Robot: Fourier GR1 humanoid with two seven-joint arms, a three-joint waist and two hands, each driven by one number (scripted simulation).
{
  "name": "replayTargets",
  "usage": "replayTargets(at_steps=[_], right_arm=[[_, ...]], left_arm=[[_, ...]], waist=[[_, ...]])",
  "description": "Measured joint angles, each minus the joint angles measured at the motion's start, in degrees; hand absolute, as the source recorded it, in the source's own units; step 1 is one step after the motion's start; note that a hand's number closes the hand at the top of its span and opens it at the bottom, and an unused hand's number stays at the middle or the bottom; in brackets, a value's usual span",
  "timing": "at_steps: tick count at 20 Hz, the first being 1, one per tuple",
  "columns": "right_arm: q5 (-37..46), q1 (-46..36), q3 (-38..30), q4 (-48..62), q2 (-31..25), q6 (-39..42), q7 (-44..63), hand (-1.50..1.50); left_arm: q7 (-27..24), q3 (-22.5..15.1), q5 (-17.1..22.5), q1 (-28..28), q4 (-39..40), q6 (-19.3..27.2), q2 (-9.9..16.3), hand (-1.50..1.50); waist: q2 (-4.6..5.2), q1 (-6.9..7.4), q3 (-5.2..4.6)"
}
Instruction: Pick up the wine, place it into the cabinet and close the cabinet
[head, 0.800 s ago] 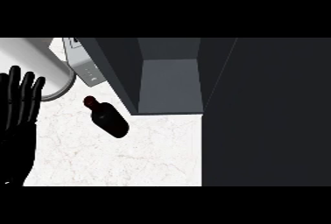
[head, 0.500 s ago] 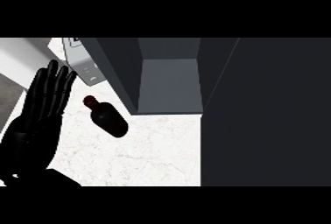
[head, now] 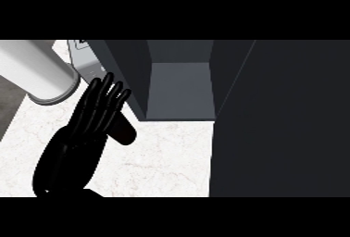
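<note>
The wine bottle (head: 126,132) lies on its side on the white marble counter (head: 167,162), dark with a reddish tint; only its lower body shows. My left hand (head: 78,143) reaches in from the lower left and hangs over the bottle with fingers (head: 104,99) straight, open, covering the neck and upper half. I cannot tell whether it touches the bottle. The cabinet (head: 181,88) stands open just right of the fingertips, with a grey inside. Its dark door (head: 280,115) fills the right side. My right hand is out of sight.
A white cylinder (head: 37,69) lies at the upper left, reaching the counter's left edge. A light grey panel (head: 89,62) sits beside the cabinet's left wall. Bare counter stretches in front of the cabinet opening.
My left hand has swung from the left edge rightwards over the bottle, now hiding its neck. The bottle and cabinet have not moved.
</note>
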Motion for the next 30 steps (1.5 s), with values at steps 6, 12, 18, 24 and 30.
replayTargets(at_steps=[6,12,18,24,30], right_arm=[[-1.66,-1.9,-1.2,-4.01,-0.46,-0.44,6.61,-1.5],[-1.38,-5.55,-1.21,-4.84,-0.26,-2.19,12.17,-1.5],[-0.77,-7.73,0.34,-5.08,0.99,-3.87,14.98,-1.5],[0.1,-8.82,0.49,-5.47,1.02,-4.49,16.19,-1.5],[0.47,-9.51,-0.23,-5.78,1.12,-4.05,17.06,-1.5]], left_arm=[[7.48,-4.96,-1.53,-2.55,-5.93,6.33,-0.44,-1.5],[12.36,-11.37,-5.31,-3.86,-10.44,13.32,-0.55,-1.5],[15.8,-16.09,-9.26,-6.93,-11.83,20.18,-0.58,-1.5],[16.43,-17.81,-11.96,-7.56,-11.43,24.52,-0.59,-1.5],[19.04,-13.97,-10.7,-6.03,-13.19,24.6,-0.39,-1.5]], waist=[[0.0,0.25,-0.01],[-0.02,0.3,-0.01],[-0.03,0.27,0.01],[-0.02,0.22,-0.01],[0.02,0.31,-0.01]])
